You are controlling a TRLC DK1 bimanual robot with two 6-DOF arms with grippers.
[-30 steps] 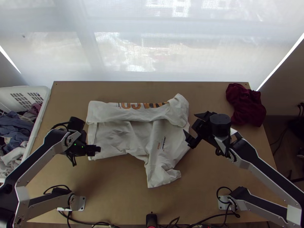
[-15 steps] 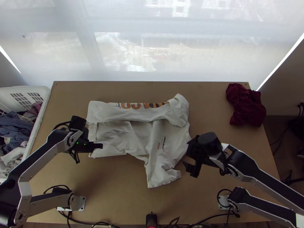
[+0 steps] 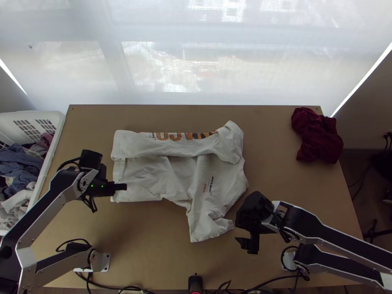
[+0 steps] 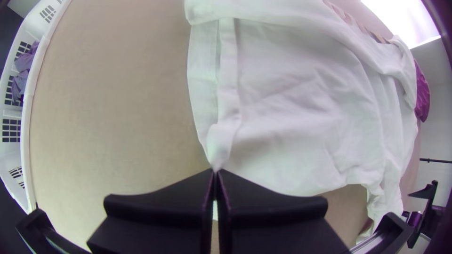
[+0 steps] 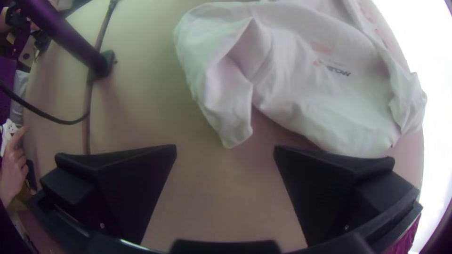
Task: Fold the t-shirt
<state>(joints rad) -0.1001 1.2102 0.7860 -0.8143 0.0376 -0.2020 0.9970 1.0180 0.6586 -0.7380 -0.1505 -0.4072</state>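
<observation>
Comparatively: right gripper (image 3: 238, 227) lower beside t-shirt (image 3: 181, 179), left gripper (image 3: 125, 186) slightly displaced

Top view: The t-shirt lies across the middle of the table (image 3: 147, 264), its far part folded over in a band, one sleeve (image 3: 208, 228) pointing to the near edge. Compared with the earlier frames, the right gripper has travelled toward the near edge, from beside the shirt's side to near the sleeve end. The left gripper has shifted slightly outward; the held corner has moved with it.

Left wrist view: The left gripper (image 4: 216, 170) is closed, with the shirt's near corner pinched at its tips.

Right wrist view: The right gripper (image 5: 225, 148) is wide apart, holding nothing; the sleeve lies just beyond its fingertips.
</observation>
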